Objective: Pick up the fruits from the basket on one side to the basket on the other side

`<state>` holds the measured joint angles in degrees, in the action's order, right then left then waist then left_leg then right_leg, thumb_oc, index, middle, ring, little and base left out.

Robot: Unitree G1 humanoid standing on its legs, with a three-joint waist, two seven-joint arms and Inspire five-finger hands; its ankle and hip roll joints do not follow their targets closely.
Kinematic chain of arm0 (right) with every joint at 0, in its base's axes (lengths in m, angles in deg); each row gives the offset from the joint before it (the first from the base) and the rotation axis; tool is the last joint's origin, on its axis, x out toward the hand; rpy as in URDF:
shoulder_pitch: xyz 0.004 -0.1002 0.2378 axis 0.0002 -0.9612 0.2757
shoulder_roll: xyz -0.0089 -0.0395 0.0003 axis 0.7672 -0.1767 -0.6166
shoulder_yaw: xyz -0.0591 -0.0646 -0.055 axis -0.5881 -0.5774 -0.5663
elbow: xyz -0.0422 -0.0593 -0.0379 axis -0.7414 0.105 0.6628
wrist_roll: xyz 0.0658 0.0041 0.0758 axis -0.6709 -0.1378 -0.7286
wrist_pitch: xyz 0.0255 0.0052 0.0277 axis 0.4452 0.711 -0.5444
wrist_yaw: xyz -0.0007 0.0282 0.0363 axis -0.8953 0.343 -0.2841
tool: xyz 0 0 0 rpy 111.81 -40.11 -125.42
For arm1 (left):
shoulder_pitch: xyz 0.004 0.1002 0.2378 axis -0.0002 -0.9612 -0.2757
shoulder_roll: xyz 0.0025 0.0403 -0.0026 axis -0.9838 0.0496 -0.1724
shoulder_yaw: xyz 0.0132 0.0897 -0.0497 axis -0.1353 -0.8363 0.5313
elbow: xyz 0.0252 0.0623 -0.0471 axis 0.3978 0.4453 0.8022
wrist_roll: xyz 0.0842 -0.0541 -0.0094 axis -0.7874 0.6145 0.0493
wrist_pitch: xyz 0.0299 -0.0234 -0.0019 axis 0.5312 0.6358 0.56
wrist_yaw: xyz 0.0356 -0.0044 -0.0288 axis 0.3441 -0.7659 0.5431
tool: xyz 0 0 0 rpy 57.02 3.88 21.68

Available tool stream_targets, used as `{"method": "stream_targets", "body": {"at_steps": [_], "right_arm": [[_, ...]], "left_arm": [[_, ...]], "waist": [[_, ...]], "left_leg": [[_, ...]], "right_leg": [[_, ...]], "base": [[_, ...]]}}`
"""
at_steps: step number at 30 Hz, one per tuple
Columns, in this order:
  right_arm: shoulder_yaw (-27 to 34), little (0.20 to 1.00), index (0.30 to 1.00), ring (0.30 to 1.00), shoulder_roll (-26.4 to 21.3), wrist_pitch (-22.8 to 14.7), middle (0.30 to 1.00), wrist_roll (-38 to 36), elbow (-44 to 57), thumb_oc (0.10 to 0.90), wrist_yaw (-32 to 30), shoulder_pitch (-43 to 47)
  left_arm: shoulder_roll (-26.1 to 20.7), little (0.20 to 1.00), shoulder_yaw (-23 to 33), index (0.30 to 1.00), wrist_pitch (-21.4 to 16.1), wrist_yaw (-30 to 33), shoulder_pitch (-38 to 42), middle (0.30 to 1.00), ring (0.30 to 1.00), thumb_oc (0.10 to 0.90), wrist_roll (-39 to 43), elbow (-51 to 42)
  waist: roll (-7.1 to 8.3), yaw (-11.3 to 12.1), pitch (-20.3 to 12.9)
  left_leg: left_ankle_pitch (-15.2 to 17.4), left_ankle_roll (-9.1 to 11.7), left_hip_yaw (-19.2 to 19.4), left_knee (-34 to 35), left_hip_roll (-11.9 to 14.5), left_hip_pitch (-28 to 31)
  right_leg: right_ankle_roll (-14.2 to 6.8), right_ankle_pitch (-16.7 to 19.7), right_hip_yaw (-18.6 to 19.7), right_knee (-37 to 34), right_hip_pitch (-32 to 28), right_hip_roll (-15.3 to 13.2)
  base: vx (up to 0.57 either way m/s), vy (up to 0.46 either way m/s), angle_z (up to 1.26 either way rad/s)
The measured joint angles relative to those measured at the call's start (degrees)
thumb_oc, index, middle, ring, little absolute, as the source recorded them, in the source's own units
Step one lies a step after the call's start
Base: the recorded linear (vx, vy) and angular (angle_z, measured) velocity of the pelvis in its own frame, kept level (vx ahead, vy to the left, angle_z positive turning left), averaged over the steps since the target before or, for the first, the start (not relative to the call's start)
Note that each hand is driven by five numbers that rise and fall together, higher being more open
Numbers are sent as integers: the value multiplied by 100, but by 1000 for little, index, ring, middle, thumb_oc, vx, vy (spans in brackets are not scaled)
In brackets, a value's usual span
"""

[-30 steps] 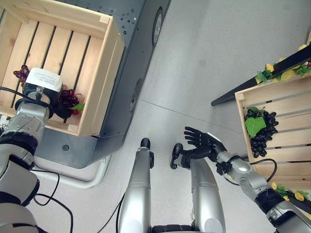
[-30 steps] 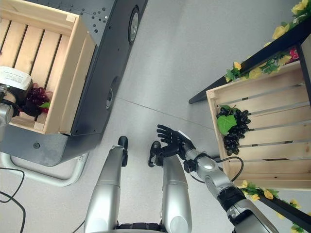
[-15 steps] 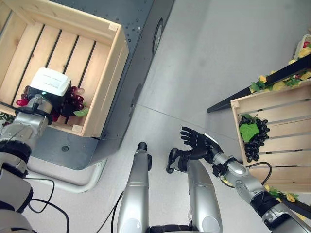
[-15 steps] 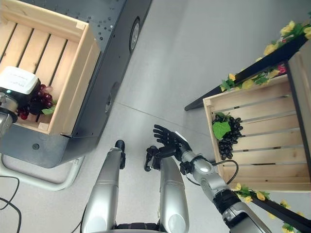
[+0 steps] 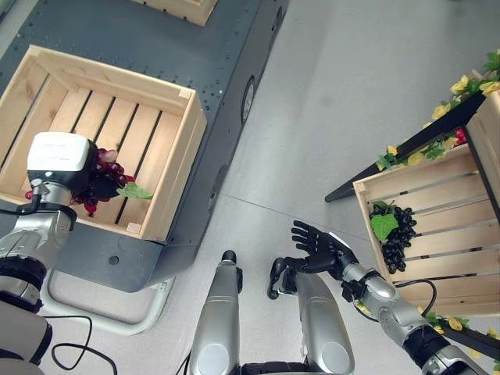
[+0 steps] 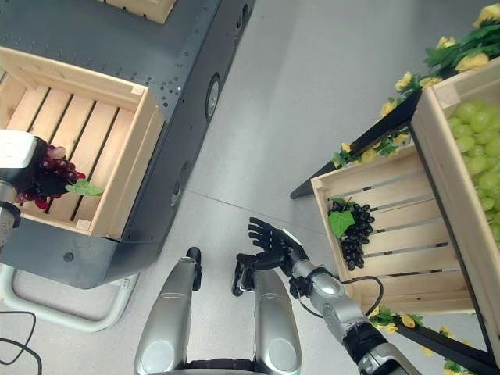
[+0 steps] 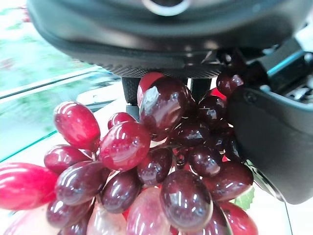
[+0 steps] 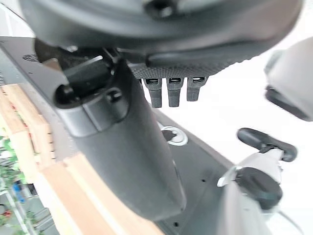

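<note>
My left hand (image 5: 90,186) is shut on a bunch of red grapes (image 5: 103,184) with a green leaf, held above the slatted floor of the left wooden crate (image 5: 168,160). Up close the red grapes (image 7: 161,171) press against the dark palm and thumb (image 7: 274,147). On the right, a second wooden crate (image 5: 367,203) holds a bunch of black grapes (image 5: 394,234) with a green leaf. My right hand (image 5: 319,244) hangs open over the floor, left of that crate, holding nothing; its straight fingers (image 8: 168,90) show in the right wrist view.
The left crate rests on a dark metal platform (image 5: 226,70) with a white tube frame (image 5: 101,301) below. Another crate corner (image 5: 183,9) shows at the top. A crate of green grapes (image 6: 476,148) stands at far right, beside a black frame with yellow flowers (image 5: 461,86).
My left hand has lifted the red grapes off the crate floor and holds them higher. The camera has shifted, bringing more of the platform and the green grapes into view. The right hand stays open.
</note>
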<state>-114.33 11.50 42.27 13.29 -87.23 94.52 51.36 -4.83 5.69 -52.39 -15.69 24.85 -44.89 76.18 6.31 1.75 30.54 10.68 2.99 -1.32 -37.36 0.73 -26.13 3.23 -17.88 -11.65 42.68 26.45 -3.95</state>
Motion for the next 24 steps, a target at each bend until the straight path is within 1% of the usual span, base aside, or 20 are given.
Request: {"method": "stream_targets", "body": {"at_steps": [1, 4, 6, 8, 10, 11, 14, 16, 18, 19, 21, 24], "right_arm": [[1, 900, 900, 900, 4, 0, 900, 0, 22, 800, -18, -14], [17, 900, 900, 900, 88, 0, 900, 1, 30, 800, -94, -17], [89, 900, 900, 900, 178, 0, 900, 3, 30, 800, -103, -37], [237, 900, 900, 900, 216, -1, 900, 3, 56, 800, -105, -114], [373, 900, 900, 900, 215, 0, 900, 3, 88, 800, -108, -163], [419, 900, 900, 900, 214, 0, 900, 3, 96, 800, -109, -162], [584, 900, 900, 900, 214, 0, 900, 5, 161, 800, -113, -163], [686, 900, 900, 900, 212, 0, 900, 5, 221, 800, -144, -201], [796, 900, 900, 900, 225, 0, 900, 10, 223, 800, -161, -226], [796, 900, 900, 900, 231, 0, 900, 12, 224, 800, -164, -226], [823, 900, 900, 900, 322, -1, 900, 133, 227, 800, -175, -218], [819, 900, 900, 900, 436, 0, 900, 233, 258, 800, -184, -177]], "left_arm": [[69, 300, 252, 300, -2, 17, -13, 300, 300, 400, 297, -2], [137, 300, 636, 300, -42, 43, -54, 300, 300, 400, 894, -118], [223, 300, 923, 300, -55, 44, -117, 300, 300, 400, 1303, -260], [454, 300, 1247, 300, -77, 33, -223, 300, 300, 400, 1815, -463], [592, 300, 1408, 300, -117, 18, -355, 300, 300, 400, 2084, -662], [603, 300, 1409, 300, -130, 9, -357, 300, 300, 400, 2113, -684], [657, 300, 1465, 300, -147, -80, -370, 300, 300, 400, 2612, -888], [858, 300, 1629, 300, -240, -174, -417, 300, 300, 400, 3091, -1039], [1232, 300, 1781, 300, -244, -391, -423, 300, 300, 400, 3804, -1308], [1300, 300, 1781, 300, -247, -470, -448, 300, 300, 400, 3934, -1376], [1531, 300, 1799, 300, -249, -823, -454, 300, 300, 400, 4613, -1487], [1686, 300, 1794, 300, -248, -1098, -454, 300, 300, 400, 4905, -1547]], "waist": [[-3, -1, -2], [-20, -7, -10], [-58, -8, -20], [-149, -14, -57], [-245, -29, -117], [-271, -43, -139], [-331, -68, -184], [-414, -93, -359], [-520, -102, -536], [-538, -107, -644], [-573, -151, -987], [-582, -238, -1232]], "left_leg": [[-34, 2, 5, 173, -2, 179], [-137, -9, 16, 589, -1, 552], [-189, -25, 34, 854, 3, 815], [-283, -65, 38, 1246, 4, 1207], [-359, -101, 29, 1597, 0, 1509], [-380, -116, 32, 1690, -1, 1588], [-568, -160, 33, 2311, -31, 2137], [-619, -206, 16, 2570, -54, 2333], [-721, -256, 16, 2934, -81, 2669], [-733, -274, 18, 3022, -85, 2718], [-842, -309, 14, 3369, -87, 2926], [-885, -346, 14, 3616, -88, 3172]], "right_leg": [[-18, 14, 0, -144, -162, 10], [-32, 105, 3, -503, -496, 39], [-59, 164, 14, -752, -748, 61], [-112, 270, 24, -1162, -1121, 85], [-161, 387, 38, -1503, -1405, 115], [-175, 414, 49, -1597, -1483, 122], [-245, 586, 147, -2110, -1933, 160], [-308, 652, 159, -2366, -2123, 159], [-383, 746, 169, -2712, -2454, 158], [-403, 767, 170, -2809, -2502, 160], [-455, 893, 173, -3198, -2725, 191], [-508, 1032, 181, -3625, -3047, 216]], "base": [[31, -47, 1], [36, -42, 0], [49, -36, -4], [40, -40, -5], [44, -27, -9], [57, -35, -9], [42, -37, -14], [59, -42, -5], [65, -51, 0], [39, -52, 1], [21, -52, 0], [14, -40, 0]]}}
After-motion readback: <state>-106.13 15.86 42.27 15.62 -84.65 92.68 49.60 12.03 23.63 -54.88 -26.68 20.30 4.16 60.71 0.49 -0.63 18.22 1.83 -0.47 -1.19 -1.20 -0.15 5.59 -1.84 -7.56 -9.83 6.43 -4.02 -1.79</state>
